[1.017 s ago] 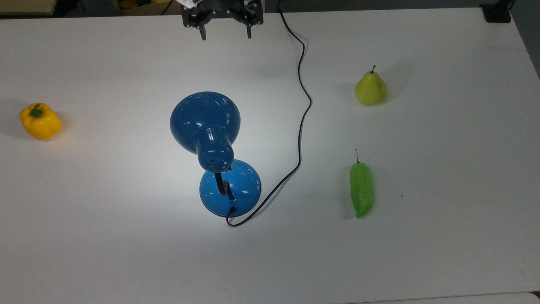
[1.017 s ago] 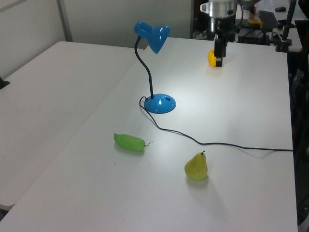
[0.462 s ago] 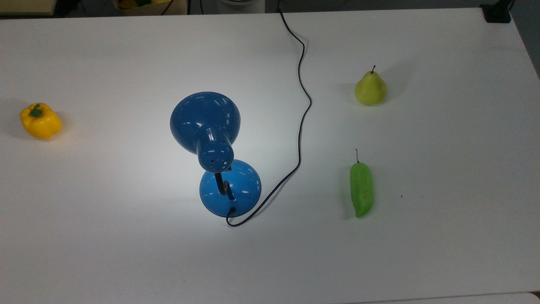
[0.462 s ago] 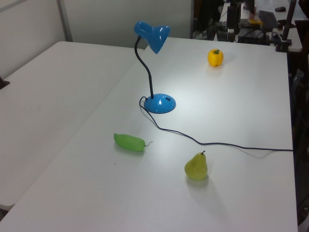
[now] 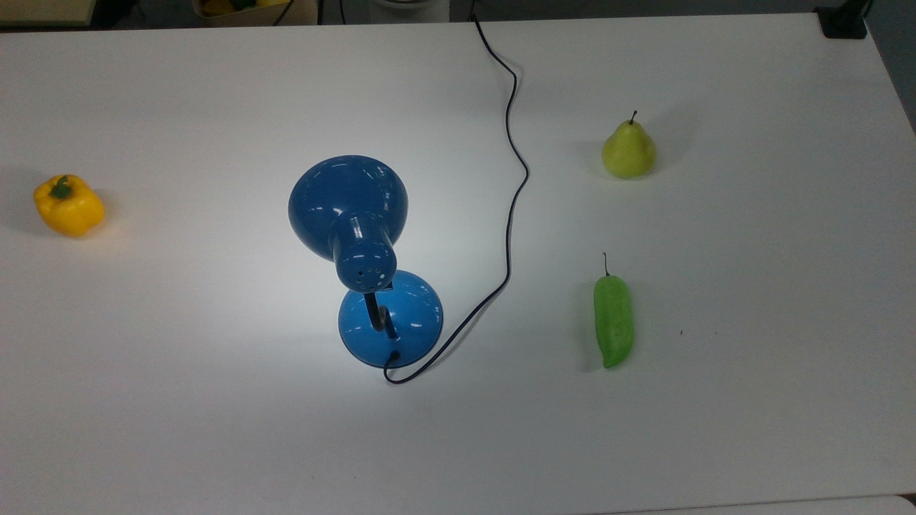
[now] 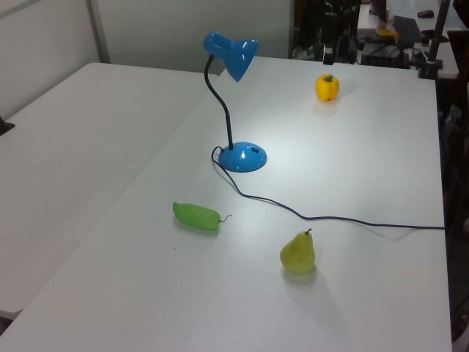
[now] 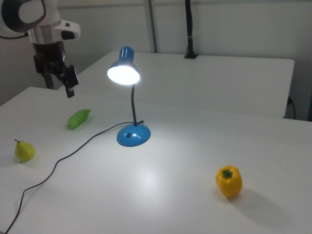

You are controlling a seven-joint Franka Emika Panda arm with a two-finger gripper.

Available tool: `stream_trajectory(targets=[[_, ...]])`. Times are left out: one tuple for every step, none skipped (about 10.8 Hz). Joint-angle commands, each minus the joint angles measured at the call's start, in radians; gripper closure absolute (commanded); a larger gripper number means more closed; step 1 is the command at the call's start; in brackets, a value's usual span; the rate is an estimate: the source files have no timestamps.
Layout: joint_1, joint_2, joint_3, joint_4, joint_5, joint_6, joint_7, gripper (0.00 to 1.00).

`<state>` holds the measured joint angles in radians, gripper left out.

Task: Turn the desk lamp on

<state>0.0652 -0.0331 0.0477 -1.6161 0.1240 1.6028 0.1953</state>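
Having left the top view since a second ago, the gripper (image 7: 59, 85) is hanging open-fingered well apart from the lit desk lamp (image 7: 129, 102) mid-table, high clear of its cord (image 7: 73, 148).

Broad bare table (image 5: 179, 400) lay open on all sides of the lamp (image 5: 365, 250). Its cord (image 5: 512, 207) snaked from the base toward the top view's upper edge. The pear (image 5: 628, 150) and green pepper (image 5: 613, 320) stood well apart beyond the cord, the yellow pepper (image 5: 69, 206) far opposite.
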Motion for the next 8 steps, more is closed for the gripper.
stream_trajectory(targets=[[-0.015,0.027,0.003,-0.001,-0.058,0.112,-0.127,0.0],[-0.015,0.033,-0.003,-0.002,-0.075,0.117,-0.201,0.0],[-0.019,0.035,-0.009,-0.005,-0.076,0.118,-0.227,0.0],[-0.022,0.035,-0.017,-0.002,-0.076,0.12,-0.229,0.0],[-0.022,0.032,-0.017,-0.002,-0.076,0.135,-0.228,0.0],[-0.022,0.033,-0.017,-0.004,-0.076,0.137,-0.228,0.0],[-0.022,0.033,-0.017,-0.005,-0.075,0.137,-0.228,0.0],[-0.019,0.033,-0.015,-0.008,-0.076,0.135,-0.226,0.0]])
